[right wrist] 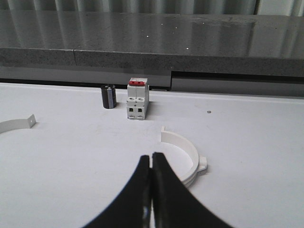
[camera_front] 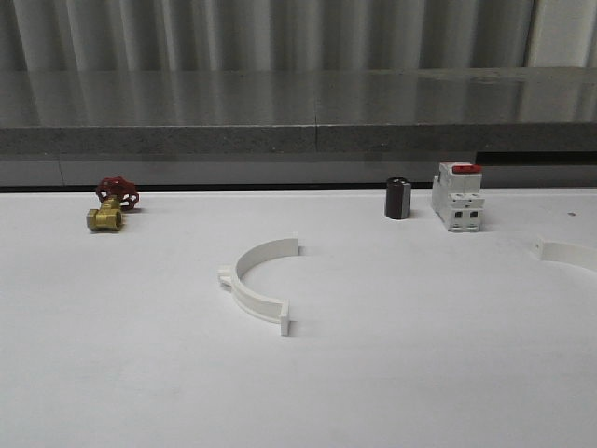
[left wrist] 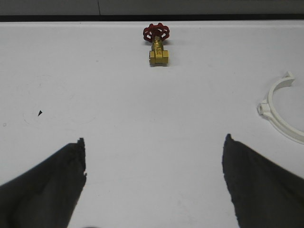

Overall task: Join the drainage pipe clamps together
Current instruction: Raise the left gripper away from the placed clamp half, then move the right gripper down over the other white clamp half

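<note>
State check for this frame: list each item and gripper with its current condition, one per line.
Left gripper: open, empty.
Right gripper: shut, empty.
Centre clamp half: flat on table, unjoined.
Right clamp half: flat on table, apart from the other.
Valve: lying on its side.
Switch: upright.
Dark cylinder: upright.

Matt white plastic clamp half (camera_front: 258,280), shiny brass valve (camera_front: 105,218), smooth matt white table (camera_front: 420,373)

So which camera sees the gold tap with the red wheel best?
The left wrist view. There the brass valve lies in open sight, its red handwheel and brass body easy to tell apart, on the white table. The front view shows it smaller, far off at the table's back left.
</note>
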